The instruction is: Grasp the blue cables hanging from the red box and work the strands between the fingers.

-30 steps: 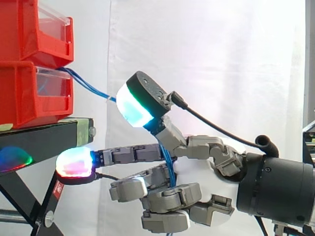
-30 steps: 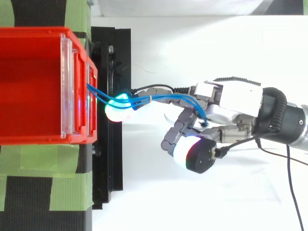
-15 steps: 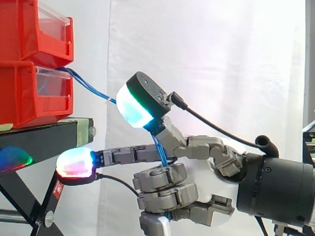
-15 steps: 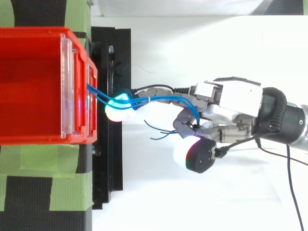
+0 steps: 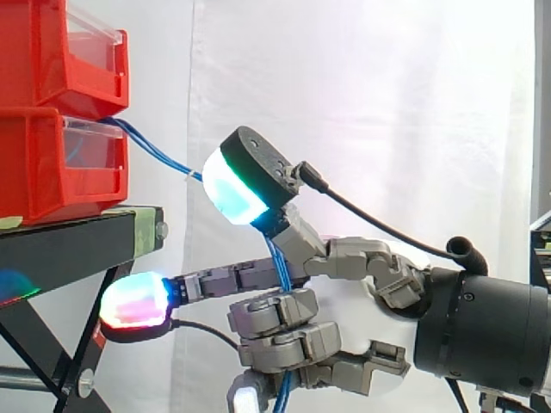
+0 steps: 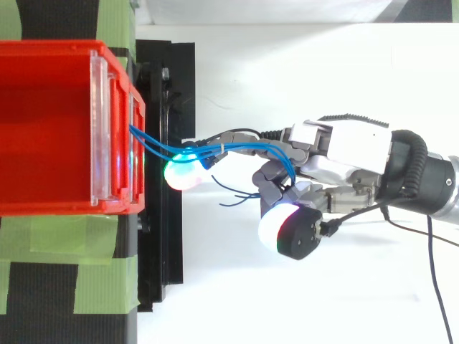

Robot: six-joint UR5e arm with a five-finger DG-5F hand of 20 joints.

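White curtain (image 5: pixel 387 103) backs the work, where stacked red plastic bins (image 5: pixel 52 163) sit on a black metal stand (image 5: pixel 77 237). Thin blue cables (image 5: pixel 155 153) leave the front of the lower bin and slope down to the robot hand (image 5: pixel 353 258), which is closed round them. Its lower fingers (image 5: pixel 288 344) curl over the strands, which come out again underneath. One finger reaches straight toward the stand, and the thumb is raised with its pad glowing green. The grasp looks made, so the working of the strands seems to be the step in hand. Next, I judge, the curled fingers should roll the strands against one another without tugging hard at the bin.
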